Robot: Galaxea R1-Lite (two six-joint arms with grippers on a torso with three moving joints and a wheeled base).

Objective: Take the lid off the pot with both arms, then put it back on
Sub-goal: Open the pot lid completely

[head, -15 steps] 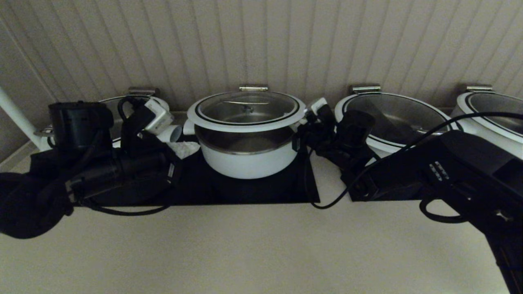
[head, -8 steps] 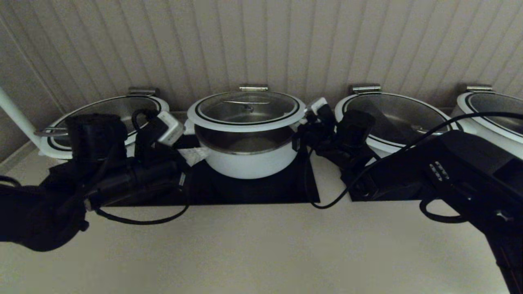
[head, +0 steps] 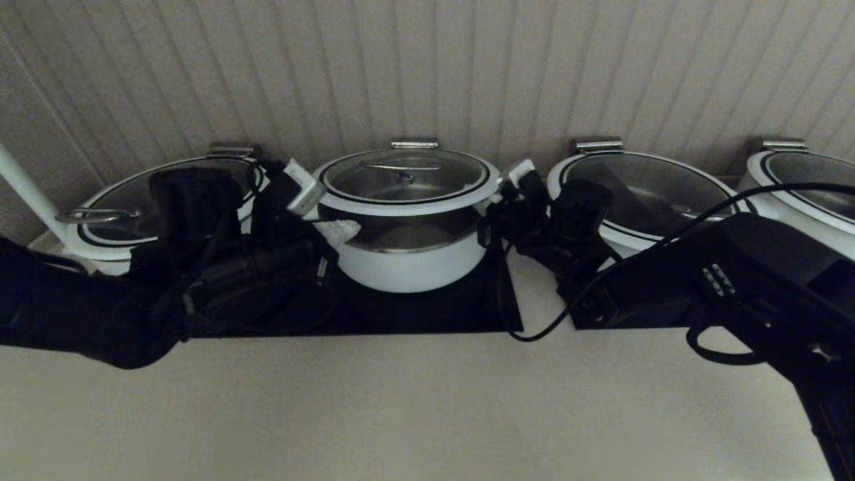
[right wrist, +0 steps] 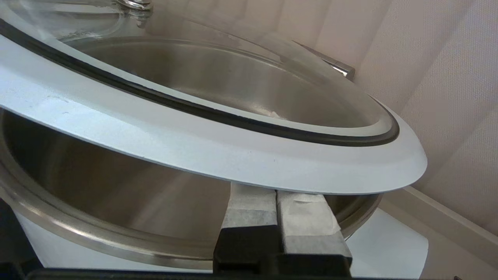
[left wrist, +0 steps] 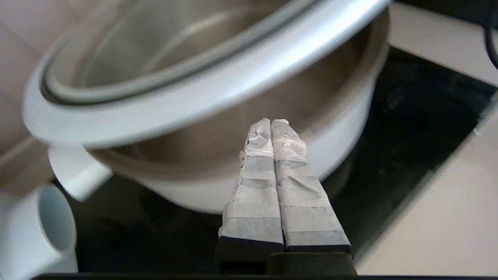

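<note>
I have the round white-rimmed glass lid [head: 407, 179] raised above the deep white pot [head: 406, 262]. The right gripper [right wrist: 277, 194], fingers pressed together, props its right edge; the left gripper [left wrist: 271, 123], also pinched closed, is still moving in toward the left rim. Next I'd bring the left gripper in under the rim.

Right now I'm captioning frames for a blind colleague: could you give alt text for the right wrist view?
A glass lid with a white rim hangs tilted above an open steel-lined white pot. The right pincer, fingers shut, sits tucked under the lid's rim.
</note>
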